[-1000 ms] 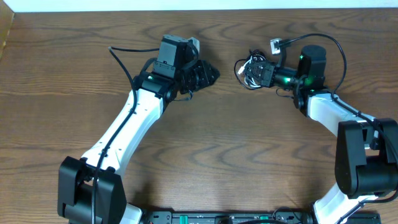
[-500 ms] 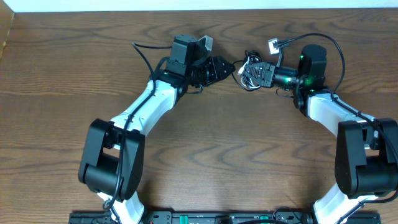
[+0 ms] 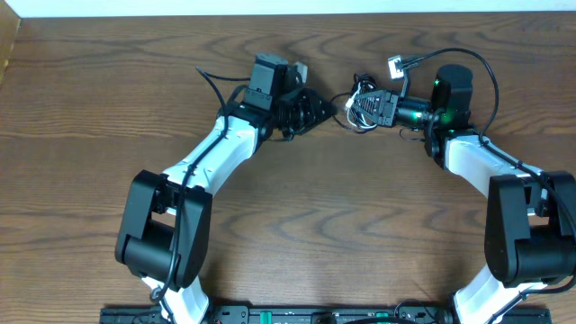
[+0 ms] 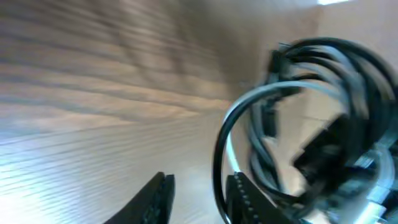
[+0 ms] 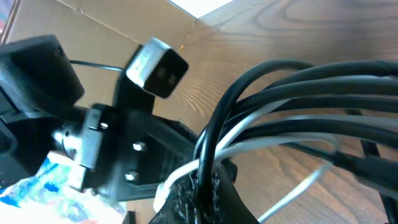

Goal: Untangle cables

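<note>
A tangle of black and white cables (image 3: 357, 101) hangs at the back centre of the table, held above the wood. My right gripper (image 3: 366, 106) is shut on the cable bundle (image 5: 267, 118), with black and white strands pinched between its fingers (image 5: 202, 186). My left gripper (image 3: 326, 108) is open, its tips just left of the bundle. In the left wrist view a black and white cable loop (image 4: 233, 134) runs beside the right finger (image 4: 245, 199); the left gripper (image 4: 196, 193) holds nothing.
A white connector (image 3: 397, 65) sits at the left side of the bundle. A black cable (image 3: 209, 81) trails behind my left arm. The wooden table (image 3: 297, 225) fills the view; its back edge runs along the top.
My left arm has swung right, bringing its open gripper from about a hand's width away up to the cable bundle. The right arm and bundle have stayed put.
</note>
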